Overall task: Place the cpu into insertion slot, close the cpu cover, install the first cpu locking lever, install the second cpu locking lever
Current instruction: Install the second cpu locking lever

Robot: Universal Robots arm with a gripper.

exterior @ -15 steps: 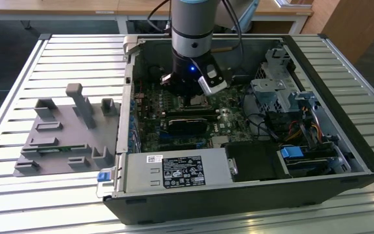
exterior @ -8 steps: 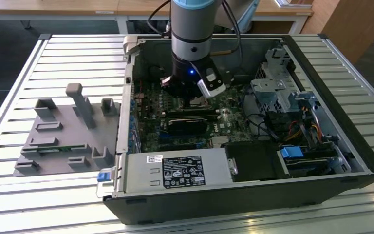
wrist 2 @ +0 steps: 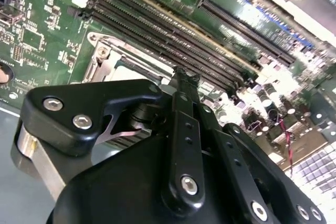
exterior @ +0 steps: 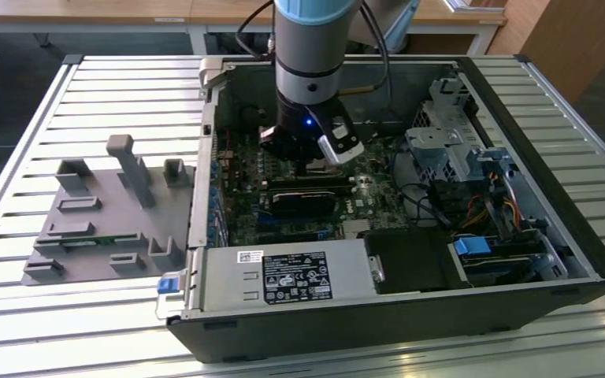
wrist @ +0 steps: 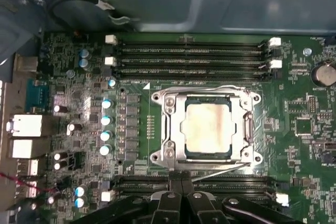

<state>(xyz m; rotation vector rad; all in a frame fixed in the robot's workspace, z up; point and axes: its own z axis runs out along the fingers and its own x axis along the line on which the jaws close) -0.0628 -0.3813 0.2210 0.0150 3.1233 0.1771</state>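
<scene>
Down at the gripper: black metal two-finger gripper (wrist: 181, 192) sits low over the green circuit board (wrist: 299, 156); its fingertips (wrist: 175, 186) look pressed together with nothing between them, so clenched on nothing as far as I can see.
Nearest edge: the tips are right at the socket's near edge, over a long black memory slot (wrist: 231, 186) and close to a thin silver wire locking lever (wrist: 220, 170) lying slanted along that edge.
Cpu: small flat square chip with a dull silver-grey, slightly stained top (wrist: 208, 125), already lying flat in the square dark insertion slot (wrist: 208, 152).
Cover: thin dark-silver metal frame plate with a big central window (wrist: 173, 124) is down flat around the cpu, screw heads at its corners.
Far edge: a second thin wire lever (wrist: 210, 88) runs along the socket's far side, just before four more long black memory slots (wrist: 189, 59).
Room: pretty tight; capacitors with blue tops (wrist: 106, 120) crowd one side of the socket.
Further out: in the exterior view the grey and light-blue robot arm (exterior: 311, 55) drops into an open black computer case (exterior: 387, 315) on a slatted metal table (exterior: 29, 315); a grey plastic fixture tray (exterior: 103, 213) sits to the exterior view's left, right beside the case.
</scene>
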